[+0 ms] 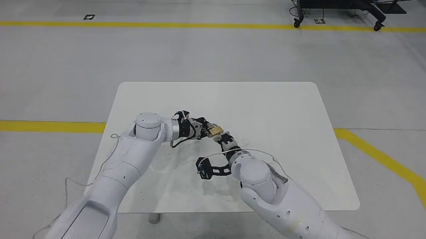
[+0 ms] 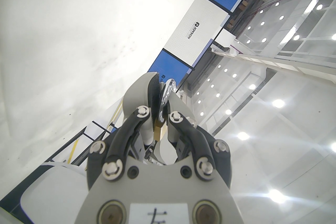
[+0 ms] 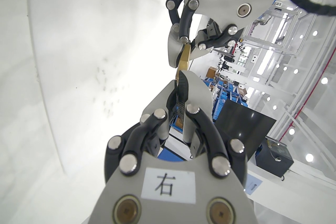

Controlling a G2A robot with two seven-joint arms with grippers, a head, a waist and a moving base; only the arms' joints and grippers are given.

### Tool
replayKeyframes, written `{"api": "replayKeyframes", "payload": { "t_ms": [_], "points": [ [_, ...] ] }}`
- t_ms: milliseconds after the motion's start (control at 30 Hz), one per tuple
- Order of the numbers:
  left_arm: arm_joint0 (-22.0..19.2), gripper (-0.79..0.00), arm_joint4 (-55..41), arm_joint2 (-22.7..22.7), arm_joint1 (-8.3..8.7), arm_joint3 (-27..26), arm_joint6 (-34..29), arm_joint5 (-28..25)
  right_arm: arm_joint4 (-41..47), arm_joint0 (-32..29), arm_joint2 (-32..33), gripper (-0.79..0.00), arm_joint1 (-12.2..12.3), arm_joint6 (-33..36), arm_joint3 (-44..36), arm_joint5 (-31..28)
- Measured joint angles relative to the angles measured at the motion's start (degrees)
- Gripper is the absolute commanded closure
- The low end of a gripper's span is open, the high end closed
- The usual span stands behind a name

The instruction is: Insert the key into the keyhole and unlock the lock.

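Both jaws pinch above the table's middle: left gripper on the brass padlock, right gripper on the key. Judged from here, keep the key square to the keyhole, then twist gently.

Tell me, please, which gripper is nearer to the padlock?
Left. The left gripper is shut on the padlock itself; the right gripper sits just off its end, shut on the key that reaches it.
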Motion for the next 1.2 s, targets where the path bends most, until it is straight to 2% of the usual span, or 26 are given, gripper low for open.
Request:
{"api": "replayKeyframes", "payload": {
  "t_ms": [333,400,433,500,600,833,900,933,1000,1100,1200],
  "points": [
    [0.4,0.0,-0.2,-0.5,0.24,-0.4,-2.0,-0.9,1.8,0.1,1.3,0.0,-0.6,-2.4,0.6,0.7],
    [0.5,0.0,-0.2,-0.5,0.27,-0.4,-2.2,-1.1,2.2,-0.4,1.8,-0.342,-0.6,-2.8,0.2,1.1],
    [0.5,0.0,-0.2,-0.6,0.28,-0.4,-2.2,-1.1,2.7,-0.6,2.2,-0.566,-0.6,-3.1,0.1,1.2],
    [0.5,0.0,-0.2,-0.6,0.29,-0.5,-2.2,-1.2,3.3,-0.9,2.9,-0.742,-0.6,-3.6,-0.2,1.0],
    [0.6,0.0,-0.1,-0.7,0.32,-0.6,-2.2,-1.2,3.7,-1.5,3.9,-0.785,-0.5,-4.5,-0.9,1.1],
    [0.7,0.0,-0.4,-1.0,0.37,-0.6,-2.0,-1.1,3.5,-4.7,7.2,-0.785,0.4,-8.4,-4.8,3.1],
    [0.8,0.0,-0.5,-1.1,0.39,-0.6,-1.9,-1.0,3.7,-6.4,8.9,-0.72,0.9,-10.5,-6.7,3.4],
    [0.8,0.0,-0.5,-1.1,0.39,-0.6,-1.8,-1.0,4.0,-7.1,9.8,-0.72,1.2,-11.6,-7.6,3.6],
    [0.8,0.0,-0.6,-1.1,0.38,-0.5,-1.6,-0.9,5.7,-9.0,12.3,-0.785,1.8,-15.2,-9.4,3.6],
    [0.8,0.0,-0.7,-1.2,0.35,-0.6,-1.3,-1.0,9.3,-11.1,15.9,-0.785,2.5,-21.0,-10.9,3.1],
    [0.9,0.0,-0.8,-1.3,0.35,-0.6,-1.1,-1.0,9.3,-11.0,15.7,-0.785,2.5,-20.7,-10.8,3.1]
  ]
}}
